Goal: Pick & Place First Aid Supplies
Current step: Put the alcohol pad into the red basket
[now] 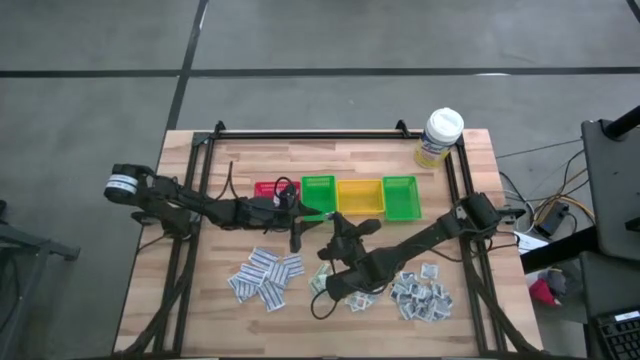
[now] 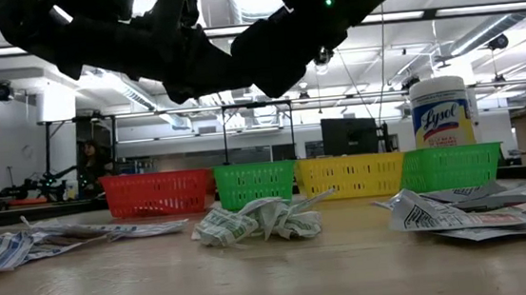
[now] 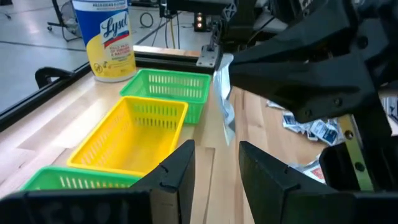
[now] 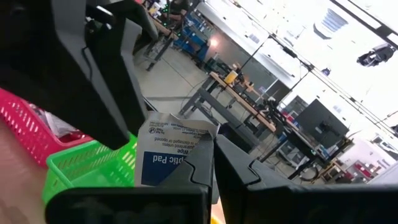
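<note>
A white packet [image 4: 169, 151] with blue print is pinched between the pressed-together fingers of the right gripper [image 4: 211, 163], raised above the tabletop [image 1: 200, 300] near the green bin [image 1: 318, 194]. The left gripper [image 3: 214, 163] is held with fingers spread, empty, close opposite it. Further packets [image 1: 266, 277] are scattered on the tabletop below.

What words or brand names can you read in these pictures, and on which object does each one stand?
"Lysol": yellow label of the white-capped bottle.
"Pad", above it "Wipe": blue-printed packet pinched in the right gripper.
Small print on the bottle's label and on the loose packets on the table: too small to read.
</note>
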Controlling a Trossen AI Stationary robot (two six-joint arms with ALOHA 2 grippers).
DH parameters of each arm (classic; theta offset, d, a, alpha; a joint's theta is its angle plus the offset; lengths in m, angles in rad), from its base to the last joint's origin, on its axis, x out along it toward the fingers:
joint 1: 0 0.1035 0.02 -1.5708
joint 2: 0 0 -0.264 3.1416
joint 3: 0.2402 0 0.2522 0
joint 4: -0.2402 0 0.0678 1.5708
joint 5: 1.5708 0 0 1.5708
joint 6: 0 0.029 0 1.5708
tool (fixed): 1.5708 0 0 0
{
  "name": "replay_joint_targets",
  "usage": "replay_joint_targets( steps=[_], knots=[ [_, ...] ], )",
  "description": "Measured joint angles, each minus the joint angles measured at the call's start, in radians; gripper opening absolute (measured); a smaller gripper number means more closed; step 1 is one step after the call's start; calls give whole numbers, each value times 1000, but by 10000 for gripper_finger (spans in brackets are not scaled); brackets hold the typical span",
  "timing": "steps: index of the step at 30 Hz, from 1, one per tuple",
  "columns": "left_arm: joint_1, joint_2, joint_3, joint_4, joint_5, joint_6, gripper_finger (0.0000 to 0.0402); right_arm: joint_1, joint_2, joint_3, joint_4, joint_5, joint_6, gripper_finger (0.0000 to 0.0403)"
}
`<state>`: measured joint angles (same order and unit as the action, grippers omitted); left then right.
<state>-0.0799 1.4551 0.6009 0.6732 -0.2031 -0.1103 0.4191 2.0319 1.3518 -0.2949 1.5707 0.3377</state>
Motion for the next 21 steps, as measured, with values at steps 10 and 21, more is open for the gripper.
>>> replay_joint_targets(
  steps=[10, 21],
  knots=[
    [0, 0, 2, 19, 0, -34, 120, 0, 0, 0, 43, 0, -1, 8],
    [7, 0, 2, 24, -4, -55, 120, 7, 0, 0, 58, 0, -1, 8]
  ],
)
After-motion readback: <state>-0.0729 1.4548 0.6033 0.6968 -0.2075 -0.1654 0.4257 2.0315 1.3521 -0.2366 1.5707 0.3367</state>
